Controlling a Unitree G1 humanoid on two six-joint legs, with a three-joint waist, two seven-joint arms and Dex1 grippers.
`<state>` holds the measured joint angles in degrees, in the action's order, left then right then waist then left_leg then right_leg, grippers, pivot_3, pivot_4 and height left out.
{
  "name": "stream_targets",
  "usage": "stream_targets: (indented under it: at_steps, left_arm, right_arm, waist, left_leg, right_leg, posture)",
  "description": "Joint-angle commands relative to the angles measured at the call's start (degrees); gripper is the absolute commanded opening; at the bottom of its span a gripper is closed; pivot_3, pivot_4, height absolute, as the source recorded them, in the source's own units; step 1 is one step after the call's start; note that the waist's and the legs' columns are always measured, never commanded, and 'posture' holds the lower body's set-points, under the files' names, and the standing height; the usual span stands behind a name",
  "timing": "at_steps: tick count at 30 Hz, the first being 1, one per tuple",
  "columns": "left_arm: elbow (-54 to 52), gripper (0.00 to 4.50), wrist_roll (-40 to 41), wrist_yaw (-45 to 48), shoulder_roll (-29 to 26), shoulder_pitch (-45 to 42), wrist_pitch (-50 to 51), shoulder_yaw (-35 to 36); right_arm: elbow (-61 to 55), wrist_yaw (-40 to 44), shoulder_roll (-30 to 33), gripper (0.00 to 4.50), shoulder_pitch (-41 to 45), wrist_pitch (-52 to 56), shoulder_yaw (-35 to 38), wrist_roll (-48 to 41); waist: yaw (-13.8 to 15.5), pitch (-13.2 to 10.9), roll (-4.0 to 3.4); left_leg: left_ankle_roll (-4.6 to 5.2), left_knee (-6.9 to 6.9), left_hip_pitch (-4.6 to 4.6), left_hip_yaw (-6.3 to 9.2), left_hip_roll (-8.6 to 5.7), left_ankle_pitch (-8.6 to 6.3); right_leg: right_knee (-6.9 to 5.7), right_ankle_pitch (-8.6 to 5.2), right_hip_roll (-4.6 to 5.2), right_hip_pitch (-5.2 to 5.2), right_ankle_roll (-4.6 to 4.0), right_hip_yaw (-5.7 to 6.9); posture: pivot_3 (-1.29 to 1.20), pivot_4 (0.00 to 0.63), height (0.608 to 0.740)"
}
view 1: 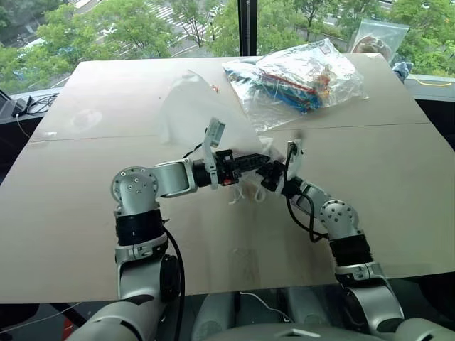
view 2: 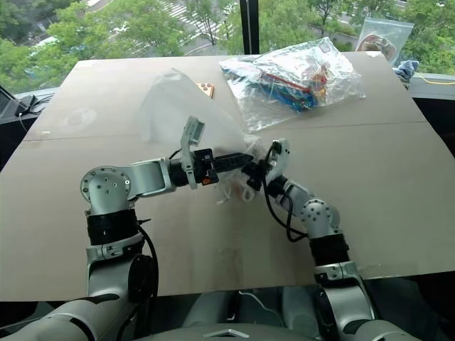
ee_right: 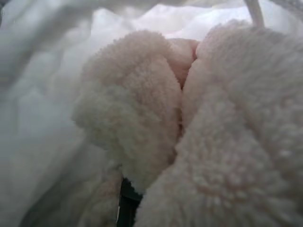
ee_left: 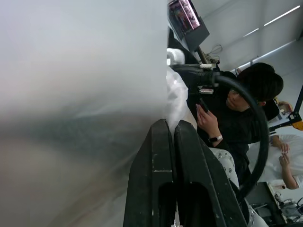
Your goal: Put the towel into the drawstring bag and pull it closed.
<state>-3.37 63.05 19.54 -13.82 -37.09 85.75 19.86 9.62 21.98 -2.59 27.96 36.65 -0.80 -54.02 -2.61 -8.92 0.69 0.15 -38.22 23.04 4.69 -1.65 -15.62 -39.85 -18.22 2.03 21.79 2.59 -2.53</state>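
The drawstring bag (view 1: 190,106) is a thin white see-through pouch lifted over the middle of the table, with its cords (view 1: 238,195) dangling below. My left gripper (view 1: 257,162) points sideways and is shut on the bag's edge; in the left wrist view its fingers (ee_left: 163,156) press together against the bag's fabric (ee_left: 71,94). My right gripper (view 1: 270,175) meets it from the right, at the bag's mouth. The right wrist view shows the fluffy cream towel (ee_right: 142,118) bunched right at the gripper, with white bag fabric (ee_right: 38,94) around it.
A clear plastic bag of colourful items (view 1: 298,78) lies at the table's far right. Behind it, at the far corner, lies a smaller clear bag (view 1: 380,39). A small orange piece (view 2: 205,88) rests beyond the pouch. A person (ee_left: 236,109) sits off to the side.
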Motion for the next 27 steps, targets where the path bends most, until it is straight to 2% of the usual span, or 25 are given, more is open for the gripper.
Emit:
stream_targets:
  at_steps: [1, 4, 6, 10, 12, 14, 18, 21, 25, 27]
  left_arm:
    - [-2.37, 0.00, 2.46, -0.75, -0.33, 2.12, 1.51, 1.13]
    - [-3.25, 0.00, 3.34, -1.92, -1.13, 3.32, 1.36, 2.18]
    - [-2.82, 0.00, 3.20, -2.68, -1.44, 2.94, 0.36, 2.62]
    - [0.32, 0.00, 1.54, -4.29, -0.44, -1.91, -2.52, 1.92]
    - [0.78, 0.00, 0.97, -3.95, -0.38, -3.70, -3.05, 0.61]
    - [0.86, 0.00, 1.32, -3.86, 0.01, -4.59, -2.70, 0.28]
    - [-1.34, 0.00, 1.22, -3.40, -0.16, -3.29, -2.09, -0.28]
    - [-1.09, 0.00, 2.66, -4.46, 0.76, -3.17, -2.54, 2.45]
    - [-2.34, 0.00, 5.38, -5.30, 1.18, -4.59, -3.26, 5.33]
    - [-1.73, 0.00, 6.80, -6.06, 0.88, -5.73, -3.80, 7.34]
  right_arm:
    - [0.75, 1.32, -5.36, 0.01, 2.20, 1.00, 8.35, -10.08]
    - [0.97, 2.85, -5.49, 0.01, 1.92, 5.52, 11.04, -13.95]
    - [-1.61, 5.19, -3.77, 0.01, 1.18, 8.04, 7.60, -11.25]
    - [-5.94, 9.88, 3.75, 0.01, 2.12, 2.28, -11.57, 10.49]
    - [-3.52, 9.51, 5.43, 0.01, 3.87, -2.66, -17.42, 19.60]
    - [0.25, 9.85, 5.48, 0.01, 5.39, -6.84, -19.99, 26.06]
    - [4.72, 12.00, 4.45, 0.01, 7.19, -9.46, -20.68, 31.93]
    - [7.59, 11.02, 1.72, 0.01, 7.84, -6.73, -16.16, 31.05]
    - [7.64, 8.45, -4.42, 0.01, 8.07, 5.43, 0.77, 14.39]
    - [7.65, 6.32, -5.45, 0.01, 8.49, 9.69, 6.97, 9.28]
  waist:
    - [0.06, 0.00, -0.01]
    - [0.31, -0.01, -0.02]
    - [0.32, -0.01, -0.02]
    - [0.19, -0.01, -0.02]
    - [-0.01, -0.01, -0.02]
    - [-0.42, -0.01, -0.02]
    - [-0.76, -0.01, -0.01]
    - [-0.82, -0.01, -0.01]
    - [-0.69, -0.01, -0.01]
    - [-0.50, -0.02, -0.02]
  left_leg:
    - [-0.01, 0.02, -0.02, 0.02, 0.01, 0.00]
    - [-0.01, 0.02, -0.02, 0.04, -0.01, 0.00]
    - [-0.01, 0.01, -0.02, 0.03, -0.05, 0.00]
    - [-0.01, 0.01, -0.02, 0.01, -0.07, 0.00]
    - [-0.01, 0.01, -0.04, -0.01, -0.07, 0.00]
    - [-0.01, 0.02, -0.07, -0.01, -0.05, 0.00]
    - [-0.02, 0.06, -0.11, 0.04, -0.06, 0.00]
    - [-0.02, 0.05, -0.11, 0.03, -0.07, 0.00]
    - [-0.04, 0.05, -0.08, 0.14, -0.06, 0.00]
    - [-0.04, 0.05, -0.04, 0.18, -0.06, 0.00]
  right_leg:
    - [0.00, 0.00, 0.00, -0.01, -0.01, 0.01]
    - [0.00, 0.00, 0.05, -0.02, -0.01, 0.03]
    - [0.01, 0.01, 0.10, -0.03, -0.01, 0.03]
    - [0.01, 0.00, 0.07, -0.02, -0.01, 0.02]
    - [0.00, 0.00, 0.02, -0.01, 0.00, -0.01]
    - [-0.02, 0.00, -0.02, 0.00, 0.00, -0.06]
    - [-0.01, 0.00, 0.00, 0.00, -0.01, -0.12]
    - [-0.01, 0.01, 0.03, 0.00, 0.00, -0.13]
    - [-0.01, 0.01, 0.05, 0.00, -0.01, -0.03]
    - [0.00, 0.01, 0.08, 0.00, -0.01, 0.01]
  posture:
    - [0.00, 0.150, 0.740]
    - [0.00, 0.150, 0.740]
    - [0.00, 0.150, 0.740]
    - [0.00, 0.150, 0.740]
    - [0.00, 0.150, 0.740]
    - [0.00, 0.150, 0.740]
    - [0.00, 0.150, 0.740]
    - [0.00, 0.150, 0.740]
    - [0.00, 0.150, 0.740]
    - [0.00, 0.150, 0.740]
